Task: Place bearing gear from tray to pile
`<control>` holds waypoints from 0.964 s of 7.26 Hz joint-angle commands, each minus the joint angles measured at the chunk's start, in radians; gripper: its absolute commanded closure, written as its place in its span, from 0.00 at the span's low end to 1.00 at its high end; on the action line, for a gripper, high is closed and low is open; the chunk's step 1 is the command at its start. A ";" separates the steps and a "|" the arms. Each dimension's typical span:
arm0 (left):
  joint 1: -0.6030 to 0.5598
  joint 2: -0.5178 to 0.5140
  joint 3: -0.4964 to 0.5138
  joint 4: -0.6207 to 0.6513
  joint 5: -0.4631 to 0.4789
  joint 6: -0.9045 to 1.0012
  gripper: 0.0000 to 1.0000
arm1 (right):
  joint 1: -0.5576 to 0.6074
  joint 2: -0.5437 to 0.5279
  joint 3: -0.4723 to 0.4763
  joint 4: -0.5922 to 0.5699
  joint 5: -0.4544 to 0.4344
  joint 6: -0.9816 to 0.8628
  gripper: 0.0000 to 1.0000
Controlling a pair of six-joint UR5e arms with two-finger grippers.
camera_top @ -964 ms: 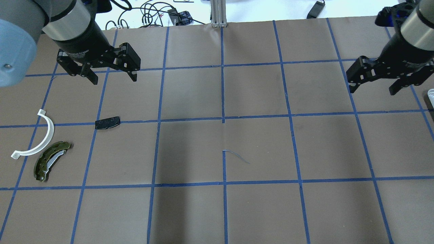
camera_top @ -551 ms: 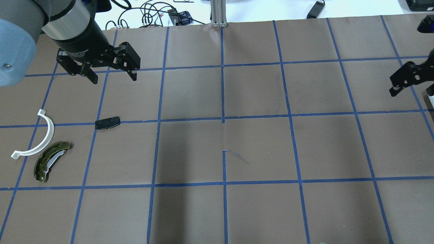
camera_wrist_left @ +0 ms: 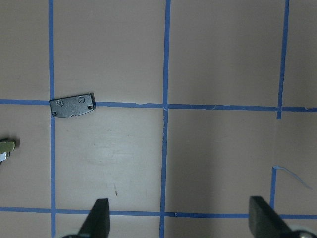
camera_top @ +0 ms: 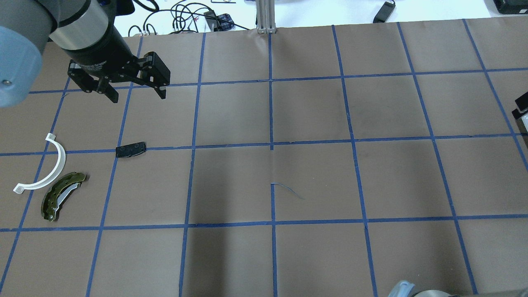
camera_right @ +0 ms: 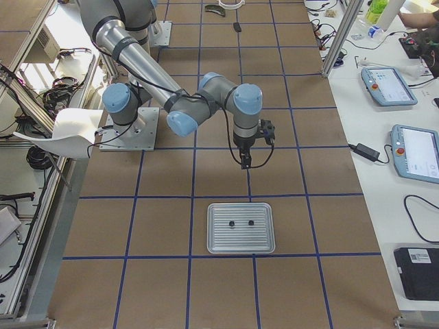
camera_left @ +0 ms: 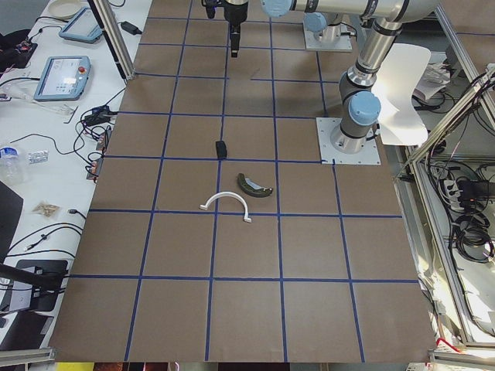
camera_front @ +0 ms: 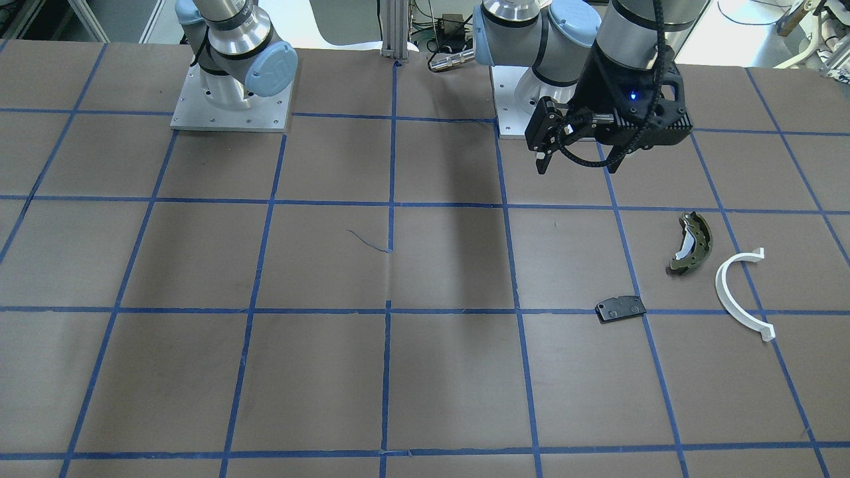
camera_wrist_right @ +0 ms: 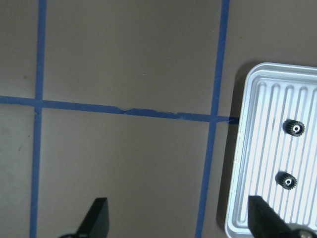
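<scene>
Hovering seemingly beside the tray [camera_wrist_right: 257, 148] of two gears [camera_wrist_right: 295, 128], the right gripper [camera_wrist_right: 178, 222] has jaws apart. Left gripper [camera_top: 137, 95] jaws: apart, high above the table.

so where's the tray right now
The tray sits at the table's right end, at the right wrist view's right edge near the right gripper, holding two bearing gears.

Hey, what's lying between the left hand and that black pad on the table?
Nothing: in the overhead view only bare brown table and a blue tape line separate the left hand from the black pad.
</scene>
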 commanded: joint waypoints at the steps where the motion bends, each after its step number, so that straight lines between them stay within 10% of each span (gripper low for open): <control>1: -0.002 0.005 -0.004 0.000 0.001 0.000 0.00 | -0.059 0.104 -0.055 -0.045 0.003 -0.049 0.00; 7: -0.002 0.011 -0.010 0.001 0.003 -0.002 0.00 | -0.098 0.359 -0.288 -0.045 0.003 -0.112 0.00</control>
